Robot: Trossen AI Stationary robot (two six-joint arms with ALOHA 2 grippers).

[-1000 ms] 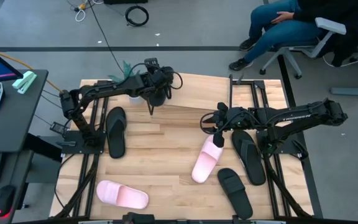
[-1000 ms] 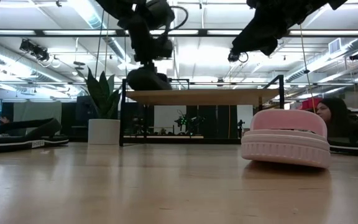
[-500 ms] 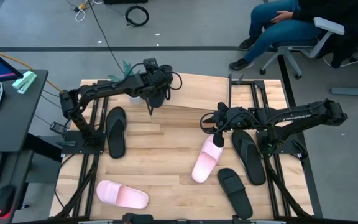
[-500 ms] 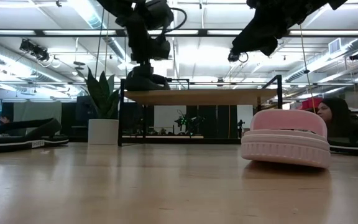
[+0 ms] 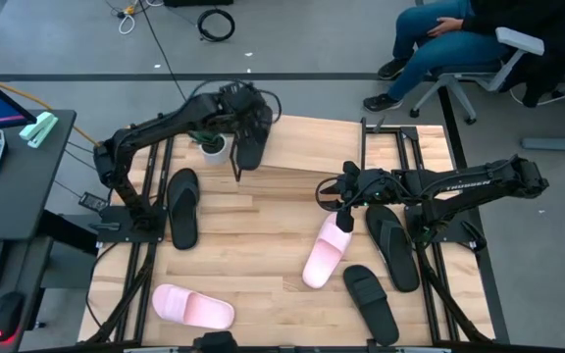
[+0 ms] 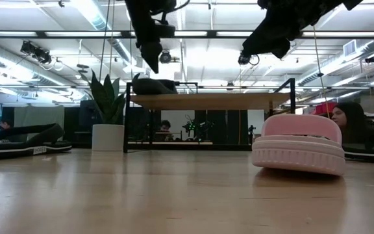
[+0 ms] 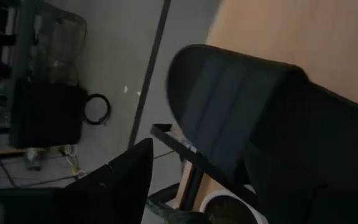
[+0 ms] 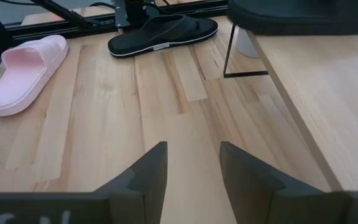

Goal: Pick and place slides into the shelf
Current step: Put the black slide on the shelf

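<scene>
The shelf [image 5: 361, 147] stands at the table's far edge, a light top board [image 6: 213, 101] on a black frame. One black slide [image 5: 250, 149] lies sole down on the left end of that board [image 6: 154, 85]. My left gripper [image 5: 246, 110] hangs open just above it [image 6: 152, 62], apart from it. My right gripper [image 5: 344, 208] is open and hovers over the toe end of a pink slide [image 5: 324, 251] on the table. A second pink slide [image 5: 194, 307] and three more black slides [image 5: 182, 208] [image 5: 392, 245] [image 5: 371, 302] lie flat on the table.
A white pot with a green plant [image 5: 214, 147] stands on the table by the shelf's left end, close to my left gripper. A person sits on a chair [image 5: 459, 39] beyond the far edge. Bare wood shows in the middle of the table [image 5: 253, 245].
My left gripper rose a little off the black slide on the left end of the shelf's top board and turned. The slide stays lying on the board. My right arm kept still.
</scene>
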